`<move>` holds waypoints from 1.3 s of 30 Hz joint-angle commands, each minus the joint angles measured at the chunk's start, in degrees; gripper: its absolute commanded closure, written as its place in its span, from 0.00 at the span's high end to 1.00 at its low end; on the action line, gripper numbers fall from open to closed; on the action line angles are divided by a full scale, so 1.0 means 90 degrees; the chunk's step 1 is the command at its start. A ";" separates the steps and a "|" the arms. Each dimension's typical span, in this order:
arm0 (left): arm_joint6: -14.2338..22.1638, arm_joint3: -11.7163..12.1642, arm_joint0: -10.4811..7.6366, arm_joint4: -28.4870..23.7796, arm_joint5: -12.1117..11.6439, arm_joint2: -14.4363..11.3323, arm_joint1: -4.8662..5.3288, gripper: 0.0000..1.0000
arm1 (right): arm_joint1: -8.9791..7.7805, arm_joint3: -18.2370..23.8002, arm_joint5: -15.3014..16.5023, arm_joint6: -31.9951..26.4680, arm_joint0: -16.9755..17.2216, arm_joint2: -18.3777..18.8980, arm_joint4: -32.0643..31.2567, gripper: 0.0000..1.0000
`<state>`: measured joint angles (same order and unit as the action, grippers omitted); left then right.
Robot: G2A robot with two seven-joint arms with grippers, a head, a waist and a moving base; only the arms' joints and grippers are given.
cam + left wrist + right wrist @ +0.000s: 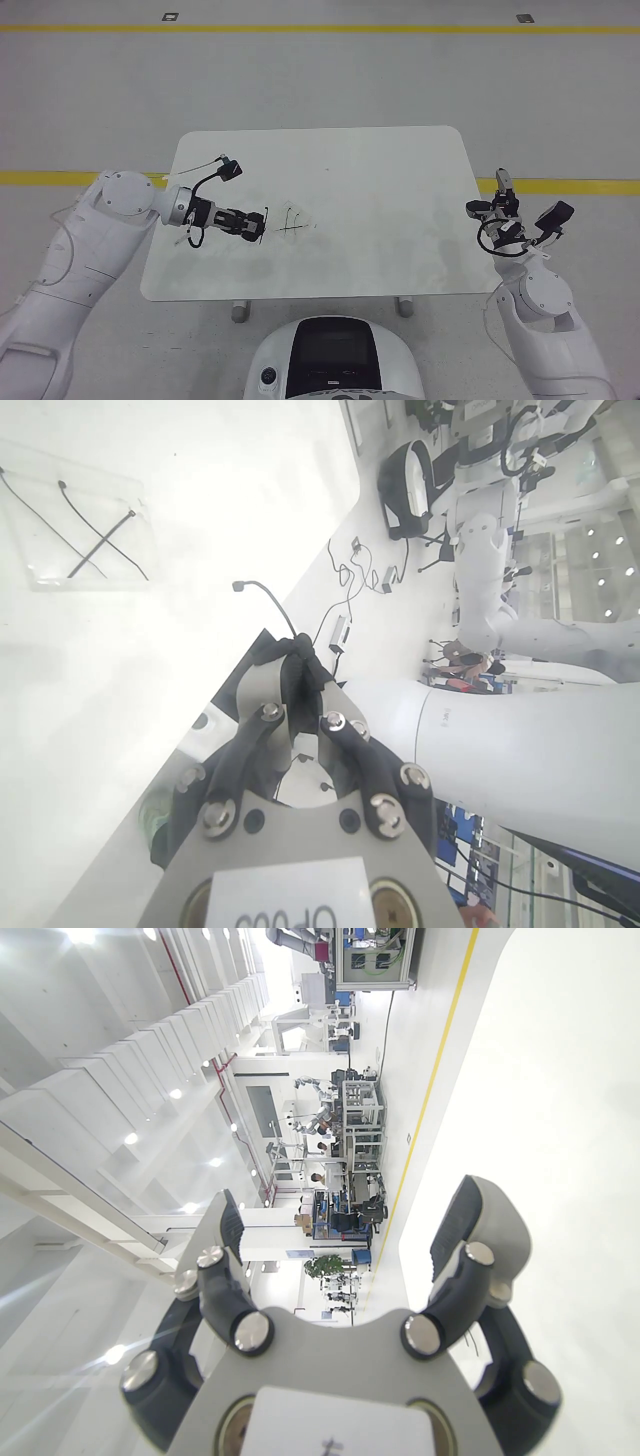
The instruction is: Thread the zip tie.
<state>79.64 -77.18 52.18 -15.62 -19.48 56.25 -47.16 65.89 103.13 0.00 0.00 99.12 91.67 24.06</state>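
Observation:
My left gripper (257,224) (300,648) hovers over the left part of the white table (380,180), shut on a thin black zip tie (272,600). The tie curves out from the fingertips, and its small square head (238,586) hangs free. A little to the right of that gripper, three more black zip ties (290,222) (100,545) lie crossed in a shallow clear tray (30,586). My right gripper (503,183) (345,1218) is held just off the table's right edge. It is open, with nothing between its fingers.
The table top (100,700) around the tray is bare white. A yellow floor line (320,28) runs behind the table, and another (560,186) passes at its sides. Cables and power bricks (350,600) lie on the floor beyond the table edge.

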 commanded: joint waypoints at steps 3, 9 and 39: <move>0.0000 -0.0001 0.0001 0.0001 0.0000 0.0000 -0.0001 0.00 | 0.0000 0.0000 0.0000 0.0000 0.0000 0.0000 0.0000 1.00; 0.0000 -0.0001 0.0001 0.0001 0.0000 0.0000 -0.0001 0.00 | 0.0000 0.0000 0.0000 0.0000 0.0000 0.0000 0.0000 1.00; 0.0000 0.0374 -0.0805 -0.1220 0.0000 -0.0739 -0.0089 0.00 | -0.0064 -0.0770 -0.1814 -0.3318 -0.1709 -0.0922 0.0010 1.00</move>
<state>79.64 -74.04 45.37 -26.73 -19.48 50.20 -47.88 65.31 96.18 -16.37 -29.94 83.62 83.32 24.14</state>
